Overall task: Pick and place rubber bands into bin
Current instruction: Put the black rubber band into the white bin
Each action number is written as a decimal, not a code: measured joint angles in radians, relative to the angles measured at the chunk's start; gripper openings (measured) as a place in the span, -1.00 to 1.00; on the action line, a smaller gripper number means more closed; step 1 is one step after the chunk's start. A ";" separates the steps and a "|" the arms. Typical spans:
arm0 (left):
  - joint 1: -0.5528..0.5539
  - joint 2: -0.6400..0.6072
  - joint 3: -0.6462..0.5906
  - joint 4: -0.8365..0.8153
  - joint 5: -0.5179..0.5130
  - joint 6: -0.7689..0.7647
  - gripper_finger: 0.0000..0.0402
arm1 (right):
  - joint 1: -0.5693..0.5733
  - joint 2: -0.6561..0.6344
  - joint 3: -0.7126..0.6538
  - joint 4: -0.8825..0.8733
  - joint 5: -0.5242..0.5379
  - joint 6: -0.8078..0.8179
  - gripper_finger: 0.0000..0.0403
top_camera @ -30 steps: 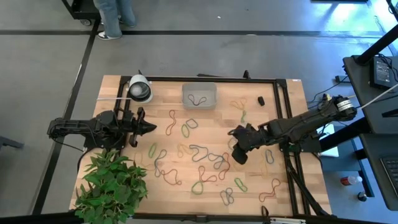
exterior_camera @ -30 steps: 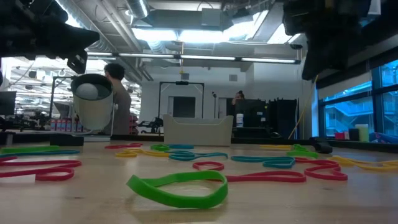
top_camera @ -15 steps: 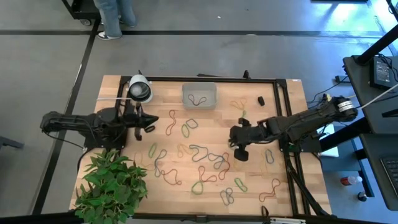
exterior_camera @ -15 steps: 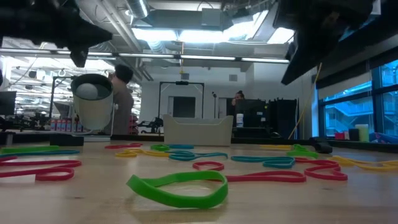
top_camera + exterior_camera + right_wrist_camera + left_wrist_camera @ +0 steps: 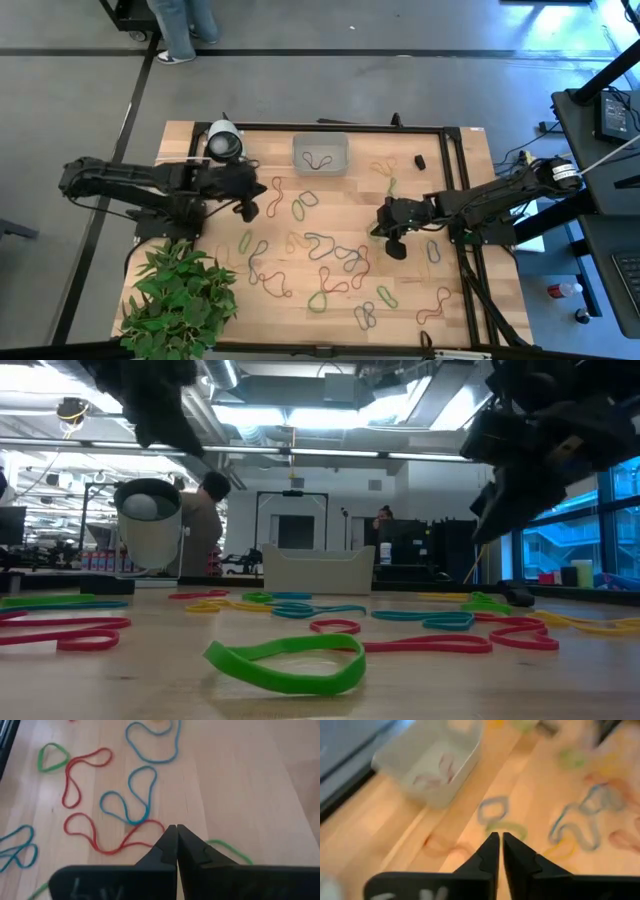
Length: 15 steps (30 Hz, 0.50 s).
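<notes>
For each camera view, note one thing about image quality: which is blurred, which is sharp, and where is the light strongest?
Left wrist view: soft and smeared, the bin hazy. Right wrist view: crisp, the rubber bands cleanly outlined. Low view: bright ceiling lights silhouette both arms, only the near green band well lit. High view: even light, the table sharp.

The bin [image 5: 320, 153] sits on the table [image 5: 455, 165] at the middle of its far edge, with a band [image 5: 318, 160] lying in it. A white cylinder [image 5: 224, 143] stands at the far left corner, and a plant [image 5: 180, 297] fills the near left corner. Loose bands [image 5: 330, 255] lie spread over the table's middle and near right. The left gripper [image 5: 250, 200] hangs near the cylinder; the right gripper [image 5: 390, 235] hangs right of centre.
</notes>
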State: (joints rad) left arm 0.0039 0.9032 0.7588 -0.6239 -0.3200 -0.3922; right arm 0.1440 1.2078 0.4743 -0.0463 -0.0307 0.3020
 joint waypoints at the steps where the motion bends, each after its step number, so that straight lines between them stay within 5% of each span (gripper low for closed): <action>1: 0.010 0.029 0.025 -0.057 0.002 -0.026 -0.83 | 0.000 -0.005 -0.009 -0.003 0.000 -0.002 -0.99; 10: 0.103 0.235 0.061 -0.343 0.176 -0.305 -0.30 | 0.000 -0.029 -0.021 0.013 0.000 -0.043 -0.97; 15: 0.123 0.334 0.049 -0.381 0.217 -0.332 -0.13 | 0.000 -0.029 -0.021 0.021 0.000 -0.049 -0.98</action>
State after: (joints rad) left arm 0.1266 1.2372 0.8082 -1.0044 -0.1026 -0.7238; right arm 0.1440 1.1790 0.4534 -0.0258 -0.0311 0.2527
